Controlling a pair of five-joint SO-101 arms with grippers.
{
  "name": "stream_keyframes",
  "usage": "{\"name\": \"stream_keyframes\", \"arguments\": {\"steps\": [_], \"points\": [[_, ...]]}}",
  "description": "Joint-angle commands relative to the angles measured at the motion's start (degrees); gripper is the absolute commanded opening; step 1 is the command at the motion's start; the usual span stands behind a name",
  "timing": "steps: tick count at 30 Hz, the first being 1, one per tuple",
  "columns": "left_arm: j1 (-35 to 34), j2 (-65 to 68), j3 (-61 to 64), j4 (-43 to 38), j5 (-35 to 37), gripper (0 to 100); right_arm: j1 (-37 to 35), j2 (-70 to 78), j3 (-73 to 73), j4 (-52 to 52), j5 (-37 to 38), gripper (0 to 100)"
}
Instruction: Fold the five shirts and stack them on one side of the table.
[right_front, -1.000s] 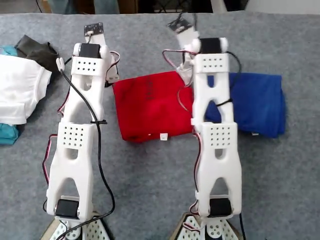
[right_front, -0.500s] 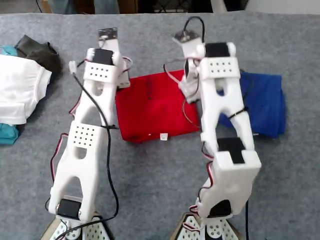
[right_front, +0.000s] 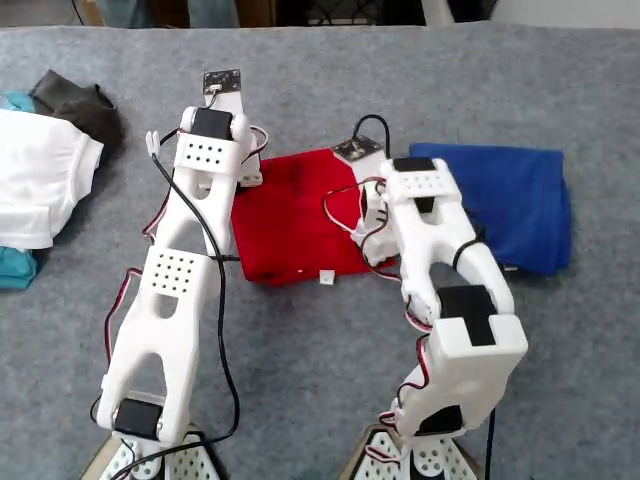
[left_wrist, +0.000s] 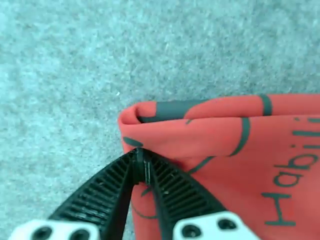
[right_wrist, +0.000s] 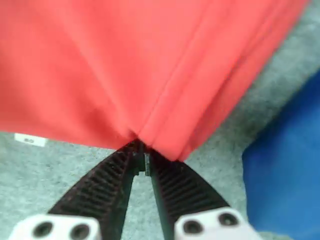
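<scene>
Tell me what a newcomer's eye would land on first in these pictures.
The red shirt lies in the middle of the table, with a shut gripper at each side. The left gripper is at a folded corner and the right gripper at the opposite edge. A folded blue shirt lies just to its right, and a white shirt lies at the table's far left edge.

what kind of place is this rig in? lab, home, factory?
Probably a lab or workshop bench, though I can't be sure: the left arm and right arm mounted side by side at a grey fabric-covered table, with work pieces laid out: a red shirt, a blue shirt, a white shirt.
</scene>
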Motion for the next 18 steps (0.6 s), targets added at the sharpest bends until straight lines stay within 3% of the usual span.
{"name": "stream_keyframes", "arguments": {"steps": [1, 12, 18], "points": [[-0.5, 0.4, -2.1, 0.0, -0.4, 3, 1.4, -0.7, 0.7, -0.8, 2.6, 1.5], [0.0, -3.6, -2.1, 0.2, -4.0, 3, 8.8, -18.4, 1.0, 5.0, 12.3, 1.5], [0.4, -6.4, -2.1, 0.4, -7.6, 3, 10.6, -32.4, 2.3, 17.7, 12.6, 1.5]]}}
